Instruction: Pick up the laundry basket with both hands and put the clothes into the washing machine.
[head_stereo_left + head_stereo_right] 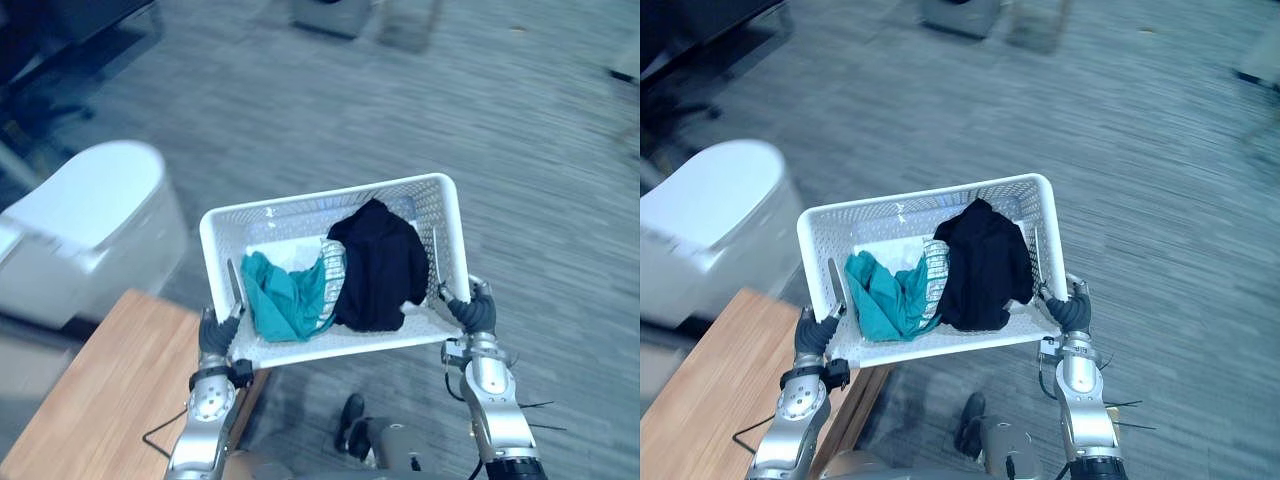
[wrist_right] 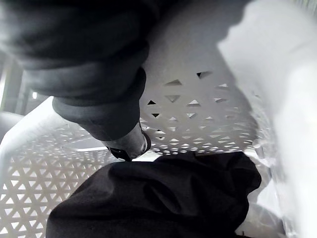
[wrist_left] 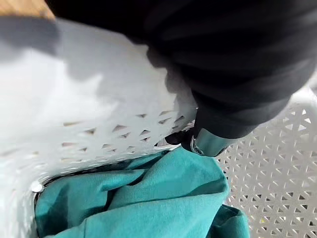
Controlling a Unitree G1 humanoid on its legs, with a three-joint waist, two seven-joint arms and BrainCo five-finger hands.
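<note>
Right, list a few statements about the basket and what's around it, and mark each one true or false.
1. The left hand and the right hand grip the white laundry basket at opposite sides. True.
2. The basket is empty. False: a teal garment and a black garment lie in it.
3. The black garment lies nearer the right hand than the teal one does. True.
4. The white appliance stands on the robot's right. False: it is on the robot's left, beyond the wooden table.
</note>
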